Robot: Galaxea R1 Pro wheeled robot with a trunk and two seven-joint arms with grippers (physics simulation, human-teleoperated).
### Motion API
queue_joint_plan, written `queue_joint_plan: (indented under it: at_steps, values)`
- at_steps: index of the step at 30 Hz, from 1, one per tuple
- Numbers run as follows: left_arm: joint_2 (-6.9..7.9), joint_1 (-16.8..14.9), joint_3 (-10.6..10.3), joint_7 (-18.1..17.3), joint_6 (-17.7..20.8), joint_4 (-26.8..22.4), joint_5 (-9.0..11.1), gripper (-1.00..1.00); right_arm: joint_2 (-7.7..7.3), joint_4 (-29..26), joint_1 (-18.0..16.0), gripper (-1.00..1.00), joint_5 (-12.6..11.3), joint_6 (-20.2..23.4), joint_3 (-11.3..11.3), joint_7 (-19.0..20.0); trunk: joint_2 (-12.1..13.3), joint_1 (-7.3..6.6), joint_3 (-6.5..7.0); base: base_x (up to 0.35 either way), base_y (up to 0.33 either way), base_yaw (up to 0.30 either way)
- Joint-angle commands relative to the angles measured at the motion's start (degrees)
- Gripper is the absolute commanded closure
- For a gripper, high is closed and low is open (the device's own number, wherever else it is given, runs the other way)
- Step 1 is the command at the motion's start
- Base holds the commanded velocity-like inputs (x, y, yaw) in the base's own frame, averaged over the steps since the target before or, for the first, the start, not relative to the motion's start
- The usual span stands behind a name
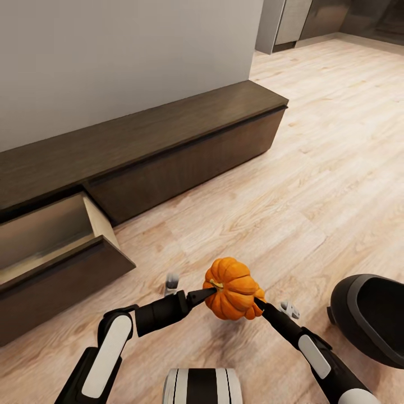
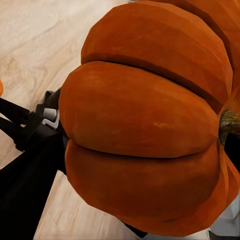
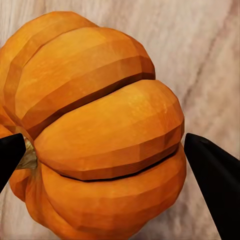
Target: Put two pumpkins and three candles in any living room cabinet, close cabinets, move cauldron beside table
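My right claw is closed on one of the two pumpkins I can see, holding it up above the floor; in the right wrist view its two dark fingertips bracket the orange ribs, one at the stem side and one at the far side. My left claw holds the other pumpkin, one finger tip touching it near the brownish stem and the second finger at its far side. In the left wrist view the pumpkin is pressed close to the lens, with the right arm's dark gripper body beyond it over the wood floor. Further out, one glossy black cauldron sits on the floor just beside my right arm, mouth tilted toward me. Beyond the pumpkins runs one long low dark-brown cabinet against the pale wall. One of its drawers, at the left end, is pulled out, and its pale inside shows; the other fronts sit flush.
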Motion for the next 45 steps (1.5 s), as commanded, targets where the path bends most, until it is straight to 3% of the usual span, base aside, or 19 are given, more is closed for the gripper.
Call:
queue_joint_plan:
  at_steps: [1,6,45]
  values:
    - [-0.01,0.03,0.1,-0.18,0.26,-0.01,-0.14,1.0,-0.06,-0.03,-0.01,1.0,-0.63,0.22,0.2,0.0,-0.01,-0.01,-0.03,-0.007,0.004,0.0]
    - [0.15,0.37,0.3,-0.2,0.26,0.04,-0.12,1.0,-0.06,-0.03,-0.01,1.0,-0.63,0.22,0.2,0.0,-0.01,-0.01,-0.03,-0.002,0.001,0.0]
    - [0.77,0.54,0.19,-0.1,0.41,0.13,-0.65,1.0,0.01,-0.03,-0.01,1.0,-0.63,0.3,0.2,-0.02,0.51,-1.02,8.61,0.0,0.0,0.0]
